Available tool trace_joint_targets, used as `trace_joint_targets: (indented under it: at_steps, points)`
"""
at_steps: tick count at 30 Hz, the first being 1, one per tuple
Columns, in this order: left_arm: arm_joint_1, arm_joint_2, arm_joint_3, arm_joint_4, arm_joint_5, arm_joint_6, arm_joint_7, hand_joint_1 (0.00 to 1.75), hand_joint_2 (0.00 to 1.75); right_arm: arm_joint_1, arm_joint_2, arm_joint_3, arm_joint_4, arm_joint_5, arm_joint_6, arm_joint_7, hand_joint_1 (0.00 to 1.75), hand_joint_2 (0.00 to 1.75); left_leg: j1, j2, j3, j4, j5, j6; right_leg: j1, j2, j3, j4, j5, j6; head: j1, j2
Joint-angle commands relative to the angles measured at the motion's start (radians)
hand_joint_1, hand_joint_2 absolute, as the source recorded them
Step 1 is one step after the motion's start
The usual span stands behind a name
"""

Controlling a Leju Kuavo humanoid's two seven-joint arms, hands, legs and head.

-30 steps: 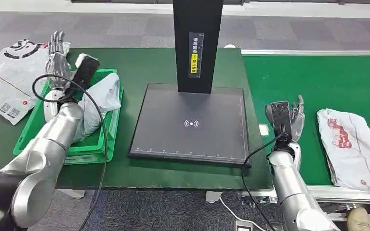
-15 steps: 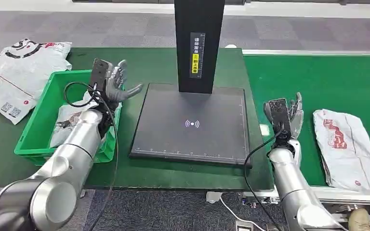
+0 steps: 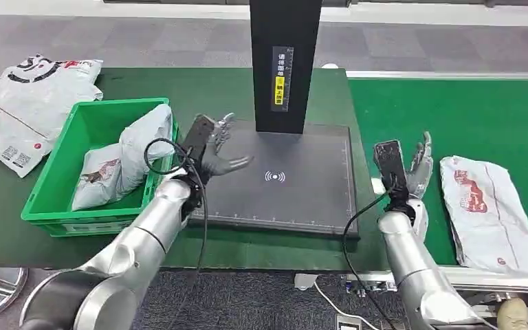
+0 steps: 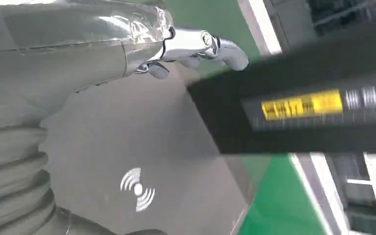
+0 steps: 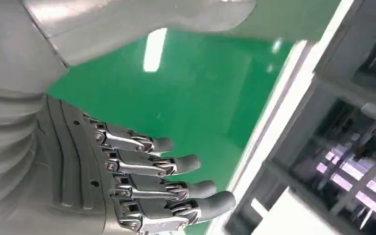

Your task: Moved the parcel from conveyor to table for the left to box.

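Note:
A white parcel [image 3: 489, 210] with red print lies on the green conveyor belt [image 3: 467, 117] at the right. My right hand [image 3: 412, 165] stands upright just left of it, fingers spread and holding nothing; the right wrist view shows its fingers [image 5: 166, 181] apart over the belt. My left hand [image 3: 216, 148] hovers over the left part of the black scanner plate [image 3: 295, 185], fingers apart and empty. In the left wrist view its thumb [image 4: 196, 44] reaches over the plate [image 4: 127, 147]. A grey-white parcel [image 3: 127, 158] lies in the green box [image 3: 55, 213].
A black scanner post [image 3: 285, 62] rises at the plate's back edge. Several white printed bags [image 3: 20, 103] lie on the dark green table beyond the box at far left. A white rail [image 3: 495, 278] borders the conveyor's near edge.
My left hand has swung right from the box, leaving a parcel inside, and now hovers over the plate. The conveyor parcel has drifted slightly left toward my right hand.

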Motion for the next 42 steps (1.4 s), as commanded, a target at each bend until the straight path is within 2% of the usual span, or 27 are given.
trace_joint_targets:
  at_steps: [1,2,4,6,17,21,24,27,32,35,38,40,42]
  points:
    - [0.032,-0.047,-0.209,0.045,0.088,0.058,0.007,0.0,1.75,0.037,-0.063,-0.287,0.017,0.523,-0.042,0.189,0.0,1.75,0.0,-0.005,0.003,-0.002,0.0,0.0,0.0,-0.004,0.004,-0.002,-0.001,0.0,0.0,0.0]
    - [0.032,-0.047,-0.209,0.045,0.088,0.058,0.007,0.0,1.75,0.037,-0.063,-0.287,0.017,0.523,-0.042,0.189,0.0,1.75,0.0,-0.005,0.002,-0.001,0.0,0.0,0.0,-0.004,0.003,-0.001,-0.001,0.0,0.0,0.0]
    - [0.038,-0.045,-0.246,0.045,0.075,0.118,-0.009,0.0,1.75,0.056,-0.068,-0.39,0.001,0.667,-0.042,0.228,0.0,1.75,0.0,-0.005,0.004,-0.002,0.0,0.0,0.0,-0.003,0.006,-0.003,-0.002,-0.001,0.0,0.0]
    - [0.042,-0.043,-0.247,0.046,0.087,0.111,-0.007,0.0,1.75,0.062,-0.077,-0.424,0.005,0.716,-0.042,0.259,0.0,1.75,0.0,-0.004,0.002,-0.001,-0.001,0.001,0.0,-0.003,0.003,-0.001,-0.001,0.0,0.0,0.0]
    - [0.042,-0.043,-0.247,0.046,0.087,0.111,-0.007,0.0,1.75,0.062,-0.077,-0.424,0.005,0.716,-0.042,0.259,0.0,1.75,0.0,0.0,0.002,-0.001,-0.001,0.0,0.0,0.002,0.002,-0.001,0.0,0.0,0.0,0.0]
    - [0.045,-0.032,-0.274,0.042,0.101,0.134,-0.01,0.0,1.75,0.088,-0.107,-0.469,0.064,0.841,-0.042,0.382,0.0,1.75,0.001,0.001,0.006,-0.002,-0.002,0.0,0.0,0.003,0.005,-0.003,-0.001,-0.001,0.0,0.0]
    - [0.046,-0.02,-0.284,0.038,0.127,0.15,-0.014,0.0,1.75,0.066,-0.14,-0.458,0.23,0.877,-0.042,0.477,0.0,1.75,0.001,-0.001,0.003,-0.001,-0.001,0.001,0.001,0.0,0.003,-0.002,-0.001,0.0,0.0,0.0]
    - [0.048,-0.012,-0.287,0.032,0.143,0.152,-0.02,0.0,1.75,0.061,-0.152,-0.419,0.28,0.928,0.059,0.608,0.0,1.75,0.001,0.0,0.005,-0.002,-0.002,0.001,0.001,0.001,0.006,-0.003,-0.001,0.0,0.0,0.0]
    - [0.048,-0.012,-0.287,0.032,0.143,0.152,-0.02,0.0,1.75,0.061,-0.152,-0.419,0.28,0.928,0.059,0.608,0.0,1.75,0.001,0.002,0.004,-0.002,-0.002,0.0,0.001,0.004,0.004,-0.002,0.0,-0.001,0.0,0.0]
    - [0.048,-0.008,-0.298,0.026,0.146,0.167,-0.024,0.0,1.75,0.063,-0.155,-0.37,0.288,0.991,0.212,0.727,0.0,1.75,0.001,0.002,0.005,-0.002,-0.002,0.0,0.001,0.004,0.005,-0.002,-0.001,-0.001,0.0,0.0]
    - [0.046,0.002,-0.301,0.022,0.159,0.167,-0.019,0.0,1.75,0.08,-0.158,-0.293,0.305,1.038,0.437,0.83,0.0,1.75,0.001,0.002,0.004,-0.002,-0.002,0.0,0.001,0.004,0.004,-0.002,-0.001,-0.001,0.0,0.0]
    - [0.036,0.001,-0.311,0.024,0.159,0.177,-0.006,0.0,1.75,0.078,-0.161,-0.243,0.315,1.038,0.556,0.862,0.0,1.75,0.001,0.002,0.003,-0.001,-0.002,0.001,0.001,0.004,0.003,-0.002,0.0,0.0,0.0,0.0]
    - [0.032,0.001,-0.312,0.024,0.165,0.181,0.0,0.0,1.75,0.083,-0.157,-0.216,0.319,1.038,0.612,0.871,0.0,1.75,0.001,0.002,0.002,-0.001,-0.002,0.001,0.001,0.004,0.002,-0.001,0.0,0.0,0.0,0.0]
